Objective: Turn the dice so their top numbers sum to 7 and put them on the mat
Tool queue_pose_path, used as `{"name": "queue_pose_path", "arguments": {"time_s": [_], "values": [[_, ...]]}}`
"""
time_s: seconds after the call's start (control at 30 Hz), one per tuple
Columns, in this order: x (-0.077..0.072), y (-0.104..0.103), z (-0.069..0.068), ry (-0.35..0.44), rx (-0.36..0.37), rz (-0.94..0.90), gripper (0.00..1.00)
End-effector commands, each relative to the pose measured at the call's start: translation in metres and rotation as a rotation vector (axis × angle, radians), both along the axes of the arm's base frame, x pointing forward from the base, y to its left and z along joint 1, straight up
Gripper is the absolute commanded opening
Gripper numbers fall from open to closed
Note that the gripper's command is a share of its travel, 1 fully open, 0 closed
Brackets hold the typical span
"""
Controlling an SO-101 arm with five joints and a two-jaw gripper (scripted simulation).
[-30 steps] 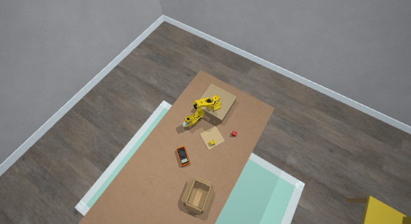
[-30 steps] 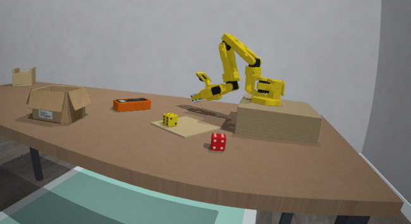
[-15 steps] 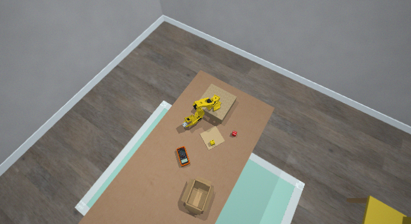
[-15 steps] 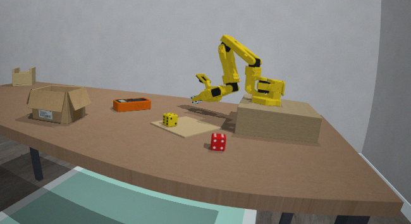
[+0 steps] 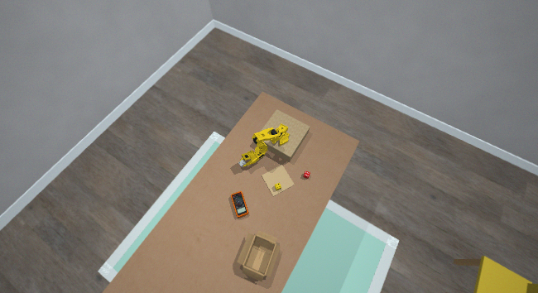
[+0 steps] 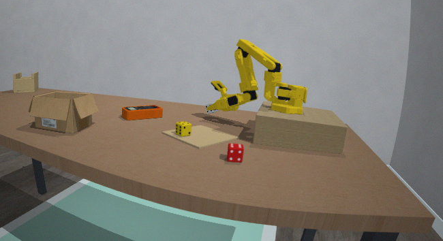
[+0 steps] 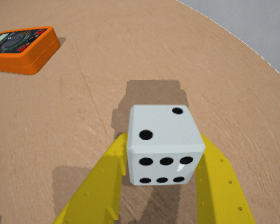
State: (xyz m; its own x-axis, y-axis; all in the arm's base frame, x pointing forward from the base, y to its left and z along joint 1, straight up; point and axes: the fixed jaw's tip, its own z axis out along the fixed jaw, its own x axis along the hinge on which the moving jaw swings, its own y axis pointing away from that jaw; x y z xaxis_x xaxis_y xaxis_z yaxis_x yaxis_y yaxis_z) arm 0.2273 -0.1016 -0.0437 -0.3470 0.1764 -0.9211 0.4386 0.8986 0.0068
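My gripper (image 7: 165,163) is shut on a white die (image 7: 164,144) and holds it above the table, left of the mat. The face with two pips faces up and the six faces the wrist camera. In the side view the white die (image 6: 210,111) sits at the tip of the gripper (image 6: 216,107); from above the gripper (image 5: 244,160) hangs past the mat's far corner. A yellow die (image 6: 183,128) sits flat on the tan mat (image 6: 199,135) near its left corner. A red die (image 6: 235,152) sits on the table off the mat, at its near right side.
The arm's base stands on a wooden block (image 6: 300,131) right of the mat. An orange multimeter (image 6: 142,112) lies left of the mat. An open cardboard box (image 6: 61,111) stands further left.
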Motion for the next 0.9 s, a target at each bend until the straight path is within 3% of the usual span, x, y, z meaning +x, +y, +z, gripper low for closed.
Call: {"name": "queue_pose_path", "arguments": {"time_s": [0.0, 0.87], "values": [[0.0020, 0.0019, -0.0013, -0.016, 0.002, 0.006, 0.00], [0.0018, 0.0019, -0.0084, -0.016, 0.002, 0.006, 0.00]]}}
